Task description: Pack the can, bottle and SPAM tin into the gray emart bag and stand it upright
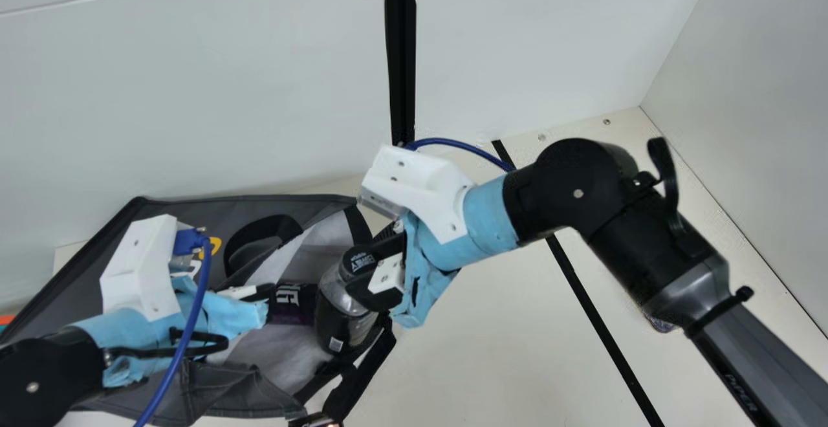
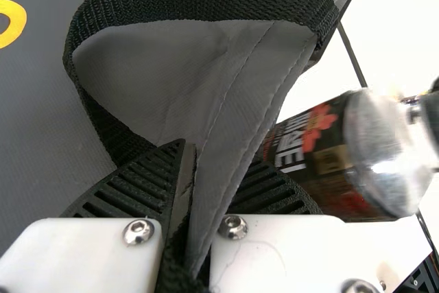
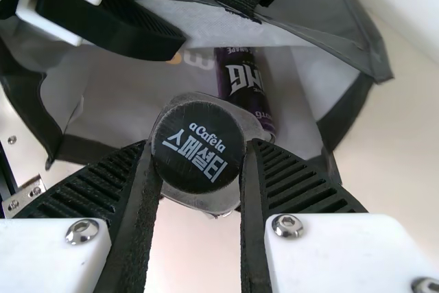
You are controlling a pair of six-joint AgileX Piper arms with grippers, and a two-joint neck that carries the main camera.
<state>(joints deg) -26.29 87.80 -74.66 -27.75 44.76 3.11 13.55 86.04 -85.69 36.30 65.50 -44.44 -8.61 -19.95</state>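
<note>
1. Walls: pale panels (image 1: 194, 90) stand behind the work area, a black post (image 1: 402, 58) running down between two of them.
2. Counter (image 1: 479, 336): cream, crossed at a slant by a black strip (image 1: 605, 330).
3. Arms: right arm (image 1: 576, 187) comes in from the main view's right, left arm (image 1: 45, 369) from its lower left. Both have light blue wrapping near the wrist; a blue cable (image 1: 194, 323) loops from the left one.
4. Bag (image 1: 213, 385): dark gray outside, pale lining, lying on its side with the mouth open. A black handle (image 1: 278, 218) arches off the upper panel.
5. Left claw (image 1: 262, 293): clamped on the bag's edge; its wrist view gives a fold of gray fabric pinched between the ribbed fingers, the handle looping just beyond.
6. Right claw (image 1: 356, 275): clamped on the bottle at its black cap, one finger each side.
7. Bottle (image 1: 346, 320): at the bag's mouth, dark label with a red flower design, clear shoulder. Cannot tell whether its base touches anything.
8. Can (image 3: 243, 87): purple, lying inside the bag on the lining, beyond the bottle.
9. Small dark object (image 1: 661, 325): on the counter, mostly hidden behind the right arm; identity unclear.
</note>
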